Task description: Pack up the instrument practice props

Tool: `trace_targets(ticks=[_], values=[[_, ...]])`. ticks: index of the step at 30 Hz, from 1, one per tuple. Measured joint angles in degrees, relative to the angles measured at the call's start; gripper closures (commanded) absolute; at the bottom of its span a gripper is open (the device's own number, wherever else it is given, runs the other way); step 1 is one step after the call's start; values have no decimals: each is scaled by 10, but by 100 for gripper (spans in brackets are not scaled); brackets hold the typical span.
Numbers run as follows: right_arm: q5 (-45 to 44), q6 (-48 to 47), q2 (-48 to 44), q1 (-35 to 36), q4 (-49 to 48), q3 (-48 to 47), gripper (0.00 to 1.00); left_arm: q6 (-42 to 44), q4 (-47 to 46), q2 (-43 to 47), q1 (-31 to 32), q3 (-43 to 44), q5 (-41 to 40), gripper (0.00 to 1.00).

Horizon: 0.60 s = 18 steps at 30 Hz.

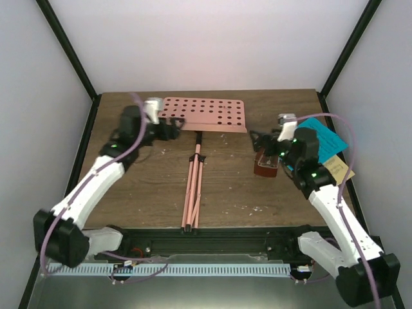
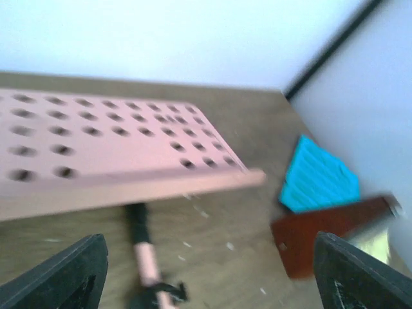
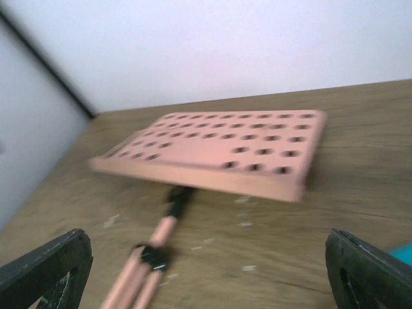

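Observation:
The pink music stand lies flat on the table, its hole-dotted desk (image 1: 205, 114) at the back and its folded tripod legs (image 1: 192, 190) pointing to the front edge. The desk also shows in the left wrist view (image 2: 103, 148) and in the right wrist view (image 3: 225, 148). The reddish-brown metronome (image 1: 265, 165) lies right of the stand; it shows in the left wrist view (image 2: 328, 232). A blue page (image 1: 322, 138) and a yellow page (image 1: 336, 168) lie at the right. My left gripper (image 1: 175, 127) is open and empty by the desk's left end. My right gripper (image 1: 264, 143) is open and empty above the metronome.
White walls with black corner posts (image 1: 67, 55) close the table on three sides. A black rail (image 1: 212, 243) runs along the front edge between the arm bases. Bare wood (image 1: 141, 193) lies left of the tripod legs.

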State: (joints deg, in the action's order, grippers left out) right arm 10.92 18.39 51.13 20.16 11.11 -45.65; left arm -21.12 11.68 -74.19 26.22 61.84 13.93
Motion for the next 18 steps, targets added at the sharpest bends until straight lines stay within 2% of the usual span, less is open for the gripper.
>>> trace_targets(ticks=[3, 5, 10, 12, 14, 18], values=[[40, -8, 18, -133, -7, 1, 0, 4, 0, 70, -123, -32, 33, 8], [73, -8, 23, -238, -17, 10, 0, 2, -1, 123, -235, -78, 54, 5], [149, 11, 32, -454, -70, 68, 0, -28, -37, 189, -454, -210, 97, 4], [146, 14, 38, -486, -93, 98, 0, -35, -58, 202, -491, -261, 86, 5], [136, 13, 33, -491, -133, 149, 0, -36, -88, 217, -495, -308, 68, 5], [117, 9, 0, -485, -255, 283, 0, -30, -229, 254, -495, -447, 25, 5]])
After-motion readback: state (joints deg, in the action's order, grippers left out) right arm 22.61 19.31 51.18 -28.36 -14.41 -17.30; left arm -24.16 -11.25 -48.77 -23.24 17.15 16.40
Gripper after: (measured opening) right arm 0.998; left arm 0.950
